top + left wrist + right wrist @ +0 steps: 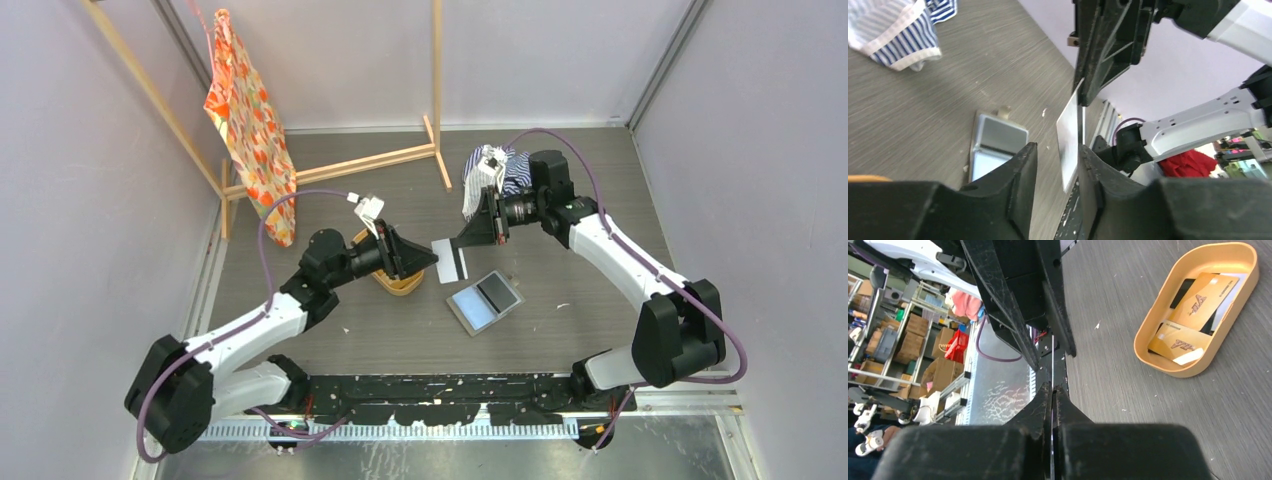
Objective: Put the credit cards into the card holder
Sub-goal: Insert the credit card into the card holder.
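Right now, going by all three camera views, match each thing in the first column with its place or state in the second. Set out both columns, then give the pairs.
Column one:
1. white card
2. card holder
3. orange tray
4. striped cloth

Column two:
A. lies open on the table
B. holds gold-coloured cards
C. pinched in the right claw
D. crumpled at the far side of the table

Pairs: 1-C; 2-A; 3-B; 4-D
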You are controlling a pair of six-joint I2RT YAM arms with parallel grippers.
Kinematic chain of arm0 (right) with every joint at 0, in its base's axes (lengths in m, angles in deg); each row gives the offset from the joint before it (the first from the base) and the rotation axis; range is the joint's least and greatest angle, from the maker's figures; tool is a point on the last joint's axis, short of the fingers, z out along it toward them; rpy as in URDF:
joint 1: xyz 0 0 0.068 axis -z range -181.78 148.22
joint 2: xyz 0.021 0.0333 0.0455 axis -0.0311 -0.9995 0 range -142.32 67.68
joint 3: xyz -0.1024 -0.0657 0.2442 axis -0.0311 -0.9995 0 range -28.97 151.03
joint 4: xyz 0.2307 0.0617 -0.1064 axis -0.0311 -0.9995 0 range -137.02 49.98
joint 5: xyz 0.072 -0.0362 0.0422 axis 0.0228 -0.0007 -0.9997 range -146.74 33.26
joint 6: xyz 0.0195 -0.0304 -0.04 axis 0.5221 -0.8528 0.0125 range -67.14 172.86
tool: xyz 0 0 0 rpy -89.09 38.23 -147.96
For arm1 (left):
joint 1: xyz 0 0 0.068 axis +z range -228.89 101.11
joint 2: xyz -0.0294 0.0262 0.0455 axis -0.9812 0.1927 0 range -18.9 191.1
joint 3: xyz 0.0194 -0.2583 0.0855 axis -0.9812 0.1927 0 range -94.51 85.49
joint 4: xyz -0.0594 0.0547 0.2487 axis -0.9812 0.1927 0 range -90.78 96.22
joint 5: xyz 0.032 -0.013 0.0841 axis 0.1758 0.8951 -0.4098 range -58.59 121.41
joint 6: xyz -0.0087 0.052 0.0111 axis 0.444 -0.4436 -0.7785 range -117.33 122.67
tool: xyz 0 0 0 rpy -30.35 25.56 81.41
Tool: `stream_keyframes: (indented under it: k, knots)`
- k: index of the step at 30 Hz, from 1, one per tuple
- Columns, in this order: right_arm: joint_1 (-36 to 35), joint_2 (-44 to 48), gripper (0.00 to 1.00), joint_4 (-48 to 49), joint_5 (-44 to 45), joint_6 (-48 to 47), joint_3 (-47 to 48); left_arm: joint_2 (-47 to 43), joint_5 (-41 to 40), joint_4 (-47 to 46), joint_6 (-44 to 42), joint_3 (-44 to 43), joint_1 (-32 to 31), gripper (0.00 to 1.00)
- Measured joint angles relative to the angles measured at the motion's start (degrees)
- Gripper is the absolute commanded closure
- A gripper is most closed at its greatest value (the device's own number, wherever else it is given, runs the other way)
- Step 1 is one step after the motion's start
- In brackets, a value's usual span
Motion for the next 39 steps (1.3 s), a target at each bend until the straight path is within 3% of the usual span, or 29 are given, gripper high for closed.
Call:
stream_keyframes:
  k: [2,7,11,15,20,27,39]
  knots:
    - [0.22,0.0,0.99,-5.9,-0.59,-6.54,0.87,-2.47,-1.49,5.25,-1.84,-0.15,-0.02,0.43]
    - [2.86,-0.13,0.99,-19.39,0.26,-21.44,3.41,-11.1,-6.47,17.4,-6.71,-0.17,-0.02,0.02]
    - [4.81,-4.35,0.99,-34.36,4.13,-34.82,9.4,-17.94,-10.54,19.8,-6.45,1.75,0.0,0.0]
    - [5.53,-11.93,0.99,-47.63,7.19,-46.64,11.76,-18.08,-10.64,15.65,-2.43,6.78,-0.02,0.14]
    - [8.76,-21.35,0.99,-59.52,11.41,-55.06,12.2,-6.88,-10.95,9.07,4.79,9.77,-2.75,0.23]
    - [10.71,-22.47,0.99,-53.96,16.41,-50.1,11.82,5.53,-15.85,3.91,7.5,7.93,-14.88,0.53]
    - [10.69,-25.16,0.99,-45.97,18.86,-43.15,10.38,30.18,-19.02,-6.97,9.84,-0.2,-17.05,0.8]
